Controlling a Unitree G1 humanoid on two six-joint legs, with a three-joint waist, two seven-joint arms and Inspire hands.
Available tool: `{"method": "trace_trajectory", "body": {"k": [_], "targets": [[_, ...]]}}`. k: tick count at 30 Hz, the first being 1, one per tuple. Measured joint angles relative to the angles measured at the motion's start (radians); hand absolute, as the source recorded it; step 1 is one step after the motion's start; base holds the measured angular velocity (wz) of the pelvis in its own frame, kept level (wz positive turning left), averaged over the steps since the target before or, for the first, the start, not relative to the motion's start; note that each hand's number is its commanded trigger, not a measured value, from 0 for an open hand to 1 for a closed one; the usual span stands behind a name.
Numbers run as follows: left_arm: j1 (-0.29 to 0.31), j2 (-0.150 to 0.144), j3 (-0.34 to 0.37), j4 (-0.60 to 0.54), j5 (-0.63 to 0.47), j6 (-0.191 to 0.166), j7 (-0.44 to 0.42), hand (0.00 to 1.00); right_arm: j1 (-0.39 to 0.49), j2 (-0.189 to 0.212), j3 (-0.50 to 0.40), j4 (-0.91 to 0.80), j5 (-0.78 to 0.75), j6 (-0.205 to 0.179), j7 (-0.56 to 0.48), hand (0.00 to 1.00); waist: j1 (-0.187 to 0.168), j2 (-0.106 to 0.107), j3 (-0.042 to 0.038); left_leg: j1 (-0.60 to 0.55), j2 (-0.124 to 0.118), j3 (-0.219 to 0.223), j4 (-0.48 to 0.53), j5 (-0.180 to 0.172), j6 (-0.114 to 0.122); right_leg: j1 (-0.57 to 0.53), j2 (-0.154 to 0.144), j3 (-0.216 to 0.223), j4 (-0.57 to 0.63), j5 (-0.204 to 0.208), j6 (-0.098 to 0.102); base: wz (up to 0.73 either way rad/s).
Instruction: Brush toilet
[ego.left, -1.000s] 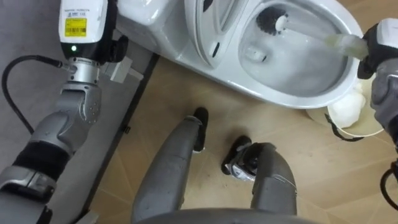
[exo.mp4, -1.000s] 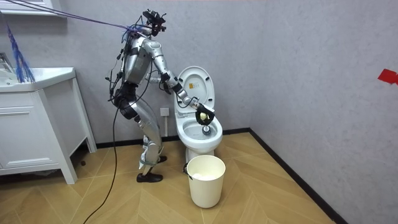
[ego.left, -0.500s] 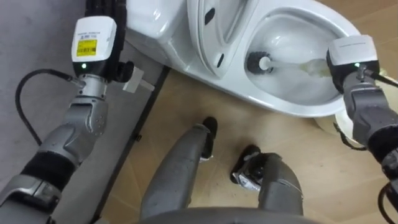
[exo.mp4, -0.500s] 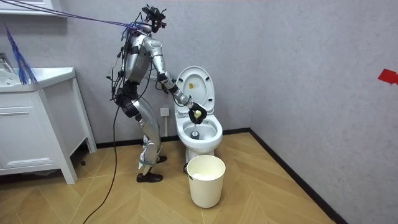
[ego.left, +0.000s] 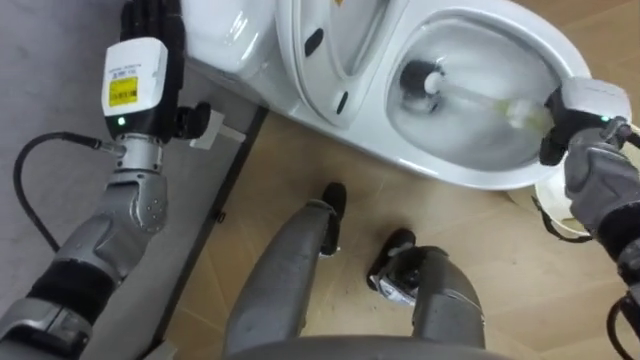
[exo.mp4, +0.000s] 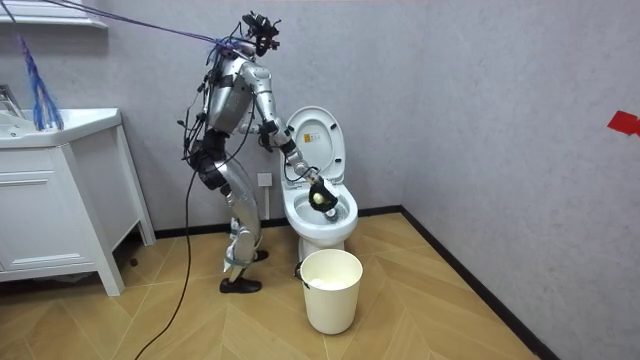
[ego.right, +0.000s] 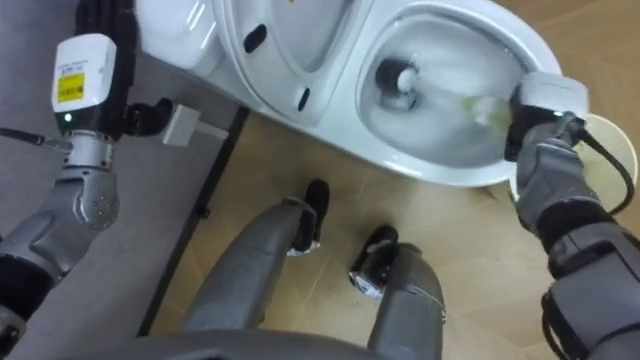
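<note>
One hand — the right hand (ego.left: 588, 165) — is curled round the handle end of the toilet brush (ego.left: 418, 80), the proper hold; it looks light, stiff, probably wet-slippery — head down in the toilet (ego.left: 470, 176).

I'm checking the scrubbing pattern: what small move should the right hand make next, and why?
Probably swing the toilet brush sideways up the toilet bowl wall. The right hand is shut on its handle at the rim, and the bristles sit low in the bowl, so the wall beside them looks nearest to scrub.
</note>
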Motion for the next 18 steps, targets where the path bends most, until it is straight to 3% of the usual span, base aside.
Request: {"method": "trace_trajectory", "body": {"k": [1,3,4,9,11,13,14,16,18], "targets": [[0.013,0.001,0.022,-0.018,0.014,0.007,0.012,0.00,-0.001,-0.003,-0.024,0.000,0.019,-0.009,-0.007,1.00,-0.014,-0.023,0.0028,-0.005,-0.010,0.005,0.000,0.002,0.002,-0.016,-0.014,0.008,0.018,-0.011,0.000,0.11],[0.019,-0.002,0.042,-0.028,0.031,0.018,0.021,0.00,-0.002,-0.003,-0.040,0.002,0.014,-0.028,-0.007,1.00,-0.042,-0.038,0.0025,-0.012,-0.012,0.002,0.009,0.005,0.005,-0.018,-0.018,0.000,0.024,-0.015,0.000,0.13],[0.017,-0.004,0.050,-0.027,0.045,0.027,0.026,0.00,-0.002,-0.003,-0.042,0.002,-0.009,-0.041,-0.013,1.00,-0.057,-0.042,0.0032,-0.019,-0.011,-0.002,0.019,0.006,0.006,-0.018,-0.018,-0.007,0.028,-0.016,0.000,0.12],[-0.015,-0.015,0.040,-0.020,0.053,0.066,-0.023,0.00,0.004,0.023,-0.034,-0.018,-0.147,-0.045,-0.036,1.00,-0.055,-0.037,0.0027,-0.016,-0.010,0.000,0.045,0.009,0.016,-0.014,-0.027,-0.007,0.052,-0.014,0.005,-0.03],[-0.026,-0.022,0.023,-0.008,0.052,0.081,-0.041,0.00,0.014,0.059,-0.022,-0.042,-0.221,-0.027,-0.038,1.00,-0.052,-0.019,0.0037,-0.009,-0.007,-0.011,0.046,0.007,0.019,0.003,-0.020,-0.015,0.045,-0.010,0.011,-0.02],[-0.035,-0.057,-0.009,0.015,0.051,0.094,-0.054,0.00,0.038,0.100,0.041,-0.051,-0.328,0.015,-0.037,1.00,-0.044,0.038,0.0015,0.014,-0.002,-0.028,0.047,-0.001,0.019,0.041,-0.004,-0.029,0.013,-0.002,0.021,0.00],[-0.036,-0.061,-0.020,0.016,0.050,0.096,-0.055,0.00,0.051,0.112,0.047,-0.051,-0.354,0.031,-0.031,1.00,-0.040,0.049,-0.0016,0.018,-0.005,-0.028,0.044,-0.001,0.020,0.042,-0.004,-0.027,0.010,0.000,0.025,0.00],[-0.011,-0.072,-0.032,0.019,0.052,0.097,-0.058,0.00,0.098,0.149,0.052,-0.058,-0.415,0.089,0.003,1.00,-0.017,0.079,-0.0154,0.026,-0.008,-0.013,0.028,0.002,0.024,0.044,-0.010,-0.020,0.001,0.013,0.028,-0.19],[0.005,-0.078,-0.032,0.022,0.049,0.096,-0.063,0.00,0.155,0.152,0.052,-0.138,-0.417,0.132,0.025,1.00,-0.014,0.108,-0.0211,0.032,0.001,-0.015,0.023,0.004,0.026,0.056,0.002,-0.023,-0.019,0.026,0.029,-0.16]]}}
